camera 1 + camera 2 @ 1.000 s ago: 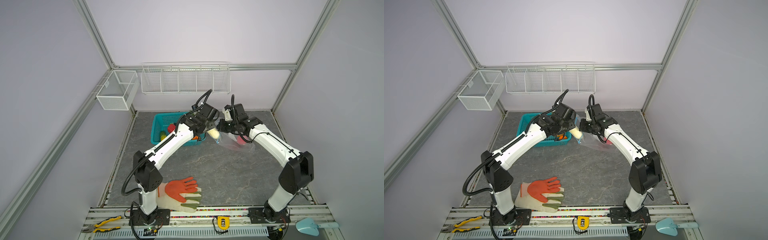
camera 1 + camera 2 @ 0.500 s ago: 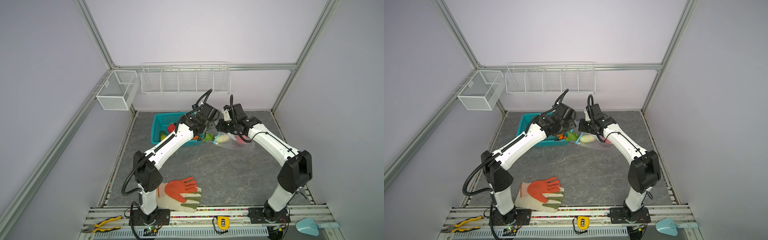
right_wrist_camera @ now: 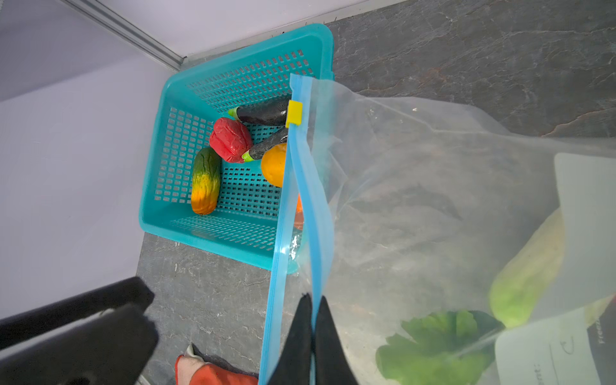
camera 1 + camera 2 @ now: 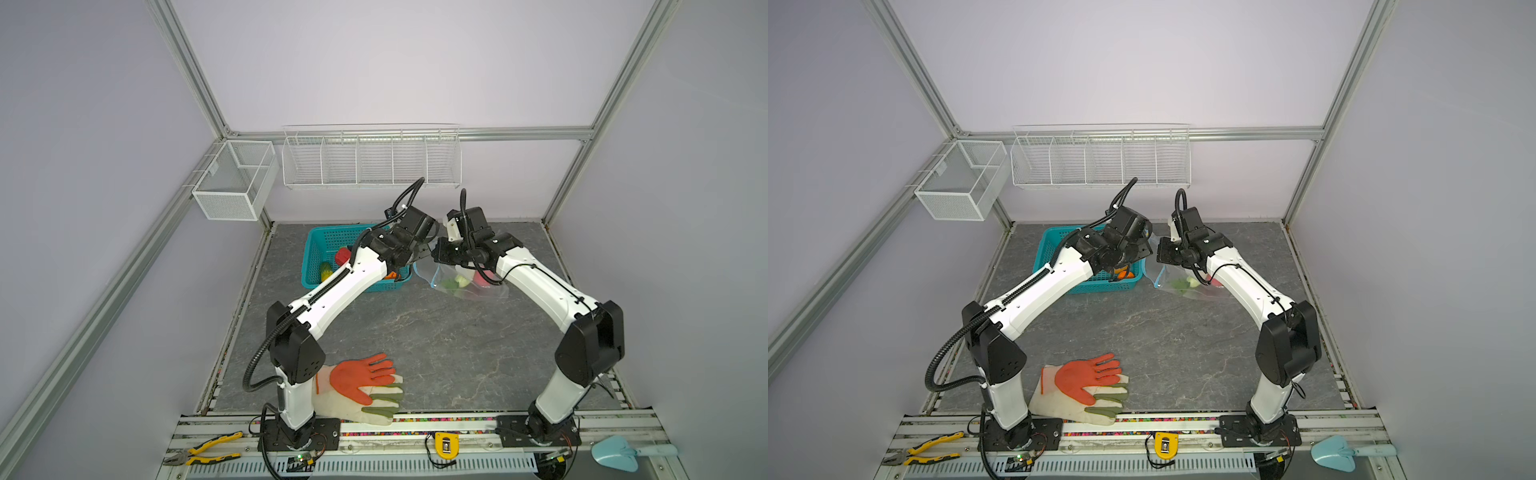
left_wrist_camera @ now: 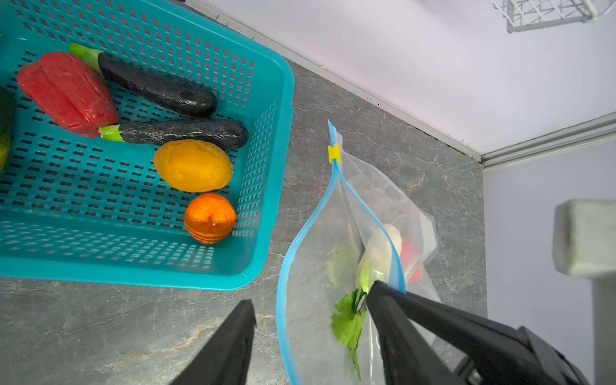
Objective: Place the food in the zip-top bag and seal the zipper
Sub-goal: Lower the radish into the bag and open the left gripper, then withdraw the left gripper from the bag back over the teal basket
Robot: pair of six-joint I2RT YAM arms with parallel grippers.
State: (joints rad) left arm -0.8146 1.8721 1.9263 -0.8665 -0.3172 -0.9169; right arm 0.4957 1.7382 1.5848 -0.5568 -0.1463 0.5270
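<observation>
Soft, even light fills both top views, leaving only faint shadows on the grey stone-patterned counter (image 4: pixel 415 332). In the left wrist view the close black left pincer (image 5: pixel 310 293) and a white block (image 5: pixel 583 236) at the picture's edge are blurred; the glossy orange toy fruit (image 5: pixel 210 218) glints.

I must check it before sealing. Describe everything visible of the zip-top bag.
The zip-top bag is clear, crinkly plastic film resting on the grey table beside the teal basket. Its light blue zipper gapes open, yellow slider at one end. The right gripper, shut, pinches one lip and holds it up. Inside lie a white vegetable, a green leaf and something red. The open left gripper hangs at the mouth.
</observation>
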